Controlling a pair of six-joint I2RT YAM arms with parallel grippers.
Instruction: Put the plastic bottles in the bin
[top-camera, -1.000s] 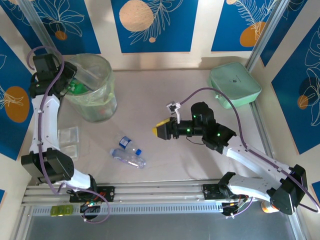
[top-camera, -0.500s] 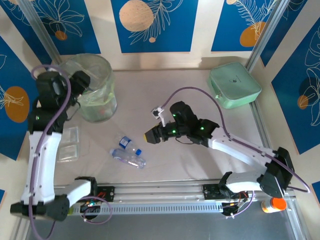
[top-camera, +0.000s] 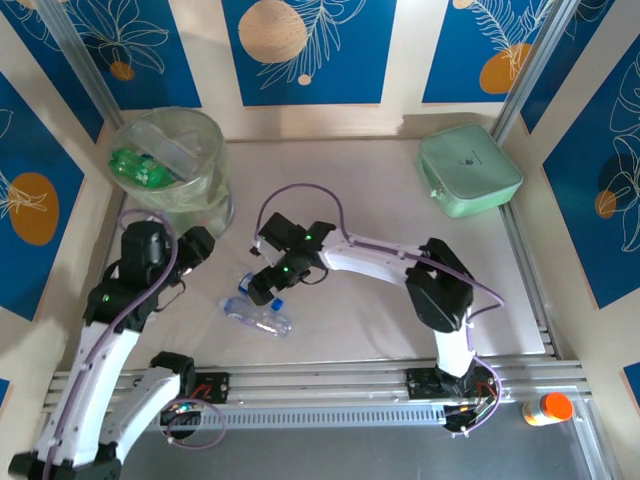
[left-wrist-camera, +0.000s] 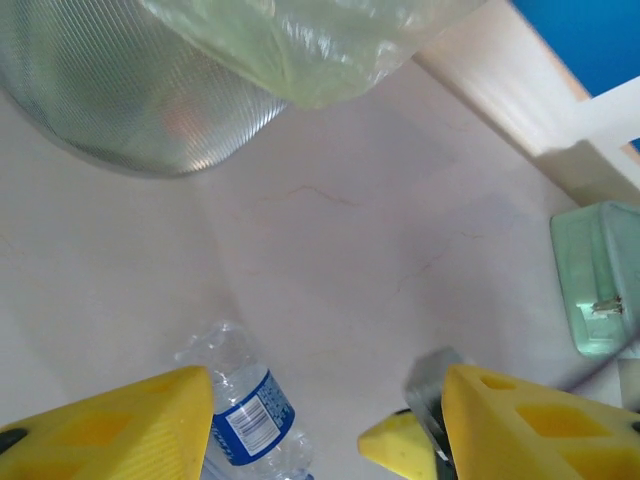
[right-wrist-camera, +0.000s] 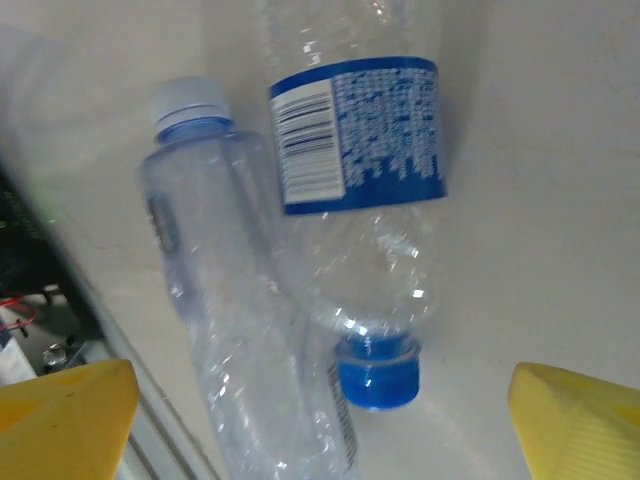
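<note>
Two clear crushed bottles lie side by side on the table: one with a blue label and blue cap (top-camera: 256, 285) (right-wrist-camera: 360, 180) (left-wrist-camera: 240, 415), one with a pale cap (top-camera: 262, 319) (right-wrist-camera: 230, 340). My right gripper (top-camera: 260, 290) (right-wrist-camera: 320, 425) hangs open just above them, with its yellow fingers (right-wrist-camera: 65, 420) wide on either side of the blue cap. My left gripper (top-camera: 200, 246) (left-wrist-camera: 325, 430) is open and empty, held well above the table between the bin and the bottles. The round translucent bin (top-camera: 172, 170) (left-wrist-camera: 130, 90) stands at the back left with green bottles (top-camera: 135, 168) inside.
A flat mint-green case (top-camera: 468, 168) (left-wrist-camera: 590, 290) lies at the back right. An orange-capped bottle (top-camera: 548, 408) sits off the table's near right corner. The metal rail (top-camera: 320, 385) runs along the near edge. Both arms crowd the left middle of the table.
The left arm has come away from the bin's rim and dropped toward the table. The right arm has swept left until its gripper is over the two clear bottles.
</note>
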